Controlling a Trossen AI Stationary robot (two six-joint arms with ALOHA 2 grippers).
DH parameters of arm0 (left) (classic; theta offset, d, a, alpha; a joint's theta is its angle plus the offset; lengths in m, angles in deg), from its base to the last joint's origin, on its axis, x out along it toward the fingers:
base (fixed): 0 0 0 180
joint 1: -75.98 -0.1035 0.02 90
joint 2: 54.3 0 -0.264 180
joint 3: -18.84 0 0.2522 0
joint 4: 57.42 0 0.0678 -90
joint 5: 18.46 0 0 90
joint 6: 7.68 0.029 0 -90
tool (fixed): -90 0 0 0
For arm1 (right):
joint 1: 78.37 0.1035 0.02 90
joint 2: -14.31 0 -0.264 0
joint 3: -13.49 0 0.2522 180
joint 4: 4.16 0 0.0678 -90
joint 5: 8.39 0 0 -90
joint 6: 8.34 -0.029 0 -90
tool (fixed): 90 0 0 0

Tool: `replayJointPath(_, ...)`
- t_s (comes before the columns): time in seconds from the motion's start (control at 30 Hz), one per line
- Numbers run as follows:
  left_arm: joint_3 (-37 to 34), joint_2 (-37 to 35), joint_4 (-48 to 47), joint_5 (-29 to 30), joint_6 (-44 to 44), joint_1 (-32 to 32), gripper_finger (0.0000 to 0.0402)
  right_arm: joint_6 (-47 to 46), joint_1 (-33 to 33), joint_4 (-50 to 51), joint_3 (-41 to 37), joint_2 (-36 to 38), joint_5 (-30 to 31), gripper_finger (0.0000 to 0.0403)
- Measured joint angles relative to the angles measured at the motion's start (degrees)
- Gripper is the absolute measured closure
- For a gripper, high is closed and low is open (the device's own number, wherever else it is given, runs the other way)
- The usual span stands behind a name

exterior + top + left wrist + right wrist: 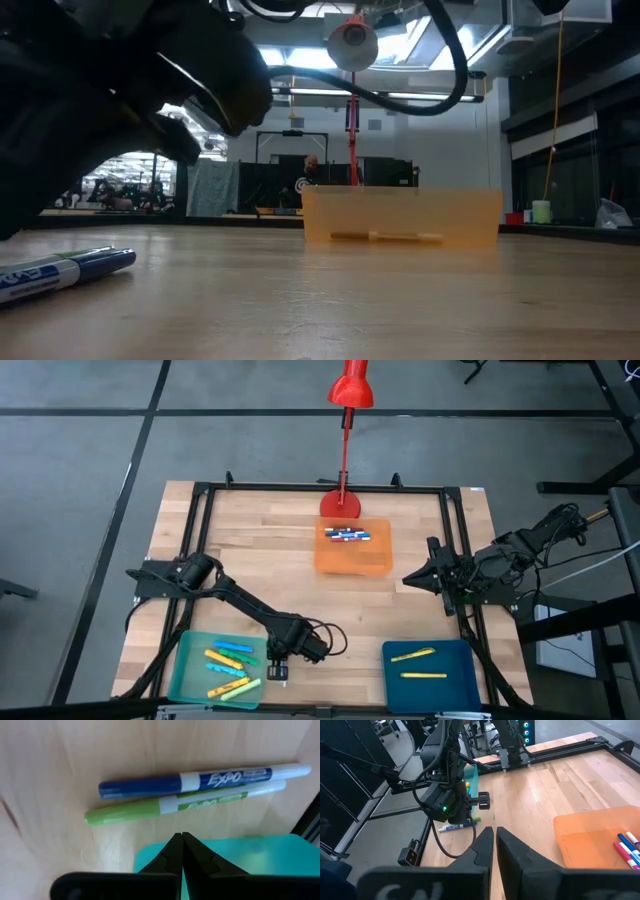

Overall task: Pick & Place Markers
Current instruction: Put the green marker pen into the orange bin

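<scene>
The left end effector (182, 837) hovers closed and empty above the edge of the teal tray (240, 852), just beside a blue marker (200, 781) and a green marker (185, 805) lying side by side on the worktop (50, 770). In the low view the arm hides most of the scene. The right end effector (495, 832) waits at the worktop's right edge, closed on nothing.

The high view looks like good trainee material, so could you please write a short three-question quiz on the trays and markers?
1. True or false: the orange tray is empty.
2. How many markers lie in the blue tray?
3. The left pincer hangs shut over two markers on the wood. They are: A) red and yellow B) blue and green C) orange and pink.

Key: 1 false; 2 two; 3 B.
</scene>
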Motion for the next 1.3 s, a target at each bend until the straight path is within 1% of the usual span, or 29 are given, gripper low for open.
replayJointPath(0.17, 0.0, 0.22, 1.04, 0.04, 0.58, -0.15, 0.04, 0.0, -0.01, -0.01, 0.0, 0.0, 0.0, 0.0379)
replayJointPath(0.4, 0.0, 2.95, 1.11, -1.03, 1.95, 0.02, 0.04, 0.0, 0.01, -0.01, 0.0, 0.0, 0.0, 0.0379)
replayJointPath(1.1, 0.1, 3.08, 3.43, -1.09, 1.93, -0.34, 0.0399, -0.03, 0.0, 0.01, 0.0, 0.0, 0.02, 0.0379)
replayJointPath(1.2, 1.13, 3.21, 4.18, -0.37, 1.95, -0.39, 0.04, -0.02, 0.01, 0.01, 0.0, 0.0, 0.02, 0.0379)
replayJointPath(1.3, 2.43, 3.23, 5.53, 1.53, 2.38, -0.5, 0.0399, -0.02, 0.01, 0.01, 0.0, 0.0, 0.02, 0.0379)
